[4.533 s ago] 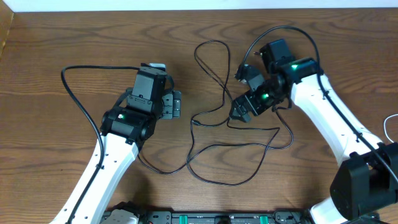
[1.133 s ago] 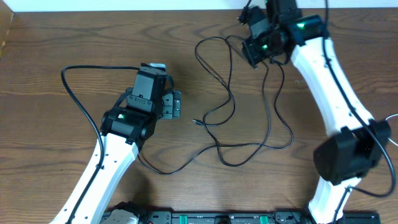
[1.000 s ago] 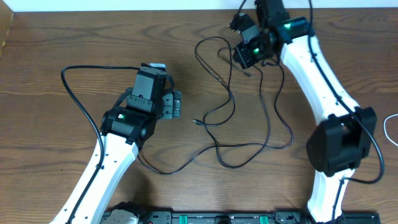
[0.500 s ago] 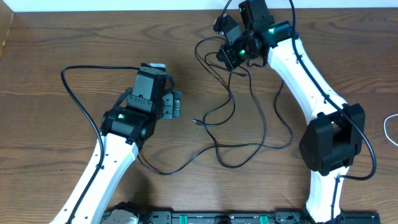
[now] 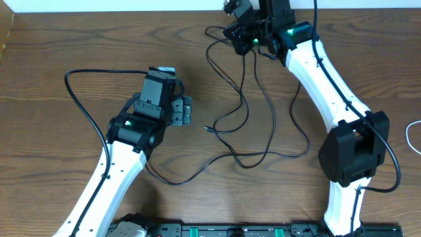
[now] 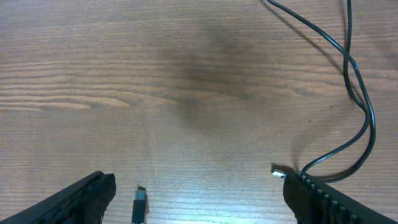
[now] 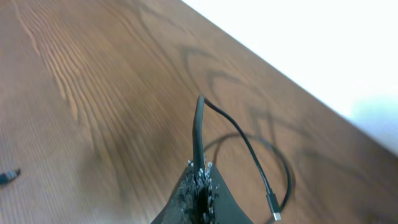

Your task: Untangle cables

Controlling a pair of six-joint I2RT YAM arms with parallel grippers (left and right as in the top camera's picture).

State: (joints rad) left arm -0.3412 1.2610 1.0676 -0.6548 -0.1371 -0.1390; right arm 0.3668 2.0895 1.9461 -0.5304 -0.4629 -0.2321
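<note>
Thin black cables (image 5: 245,99) lie in crossing loops across the middle of the table, with one small plug end (image 5: 206,129) near the centre. My right gripper (image 5: 238,31) is at the far edge, shut on a black cable (image 7: 199,130). That cable stands up from the closed fingers, then bends down to a plug (image 7: 273,214). My left gripper (image 5: 188,110) rests left of the loops, open, with nothing between its fingers. In the left wrist view a black plug (image 6: 140,205) lies on the table below my left gripper's open fingers (image 6: 84,199). A second plug tip (image 6: 278,172) lies by the right finger.
A white cord (image 5: 413,131) curls at the right edge of the table. The thick black arm cable (image 5: 75,99) arcs to the left of the left arm. The table's far edge meets a white wall (image 5: 131,5) just behind the right gripper.
My right gripper has carried its cable left and then toward the far edge, stretching the loops upward. The left arm has not moved.
</note>
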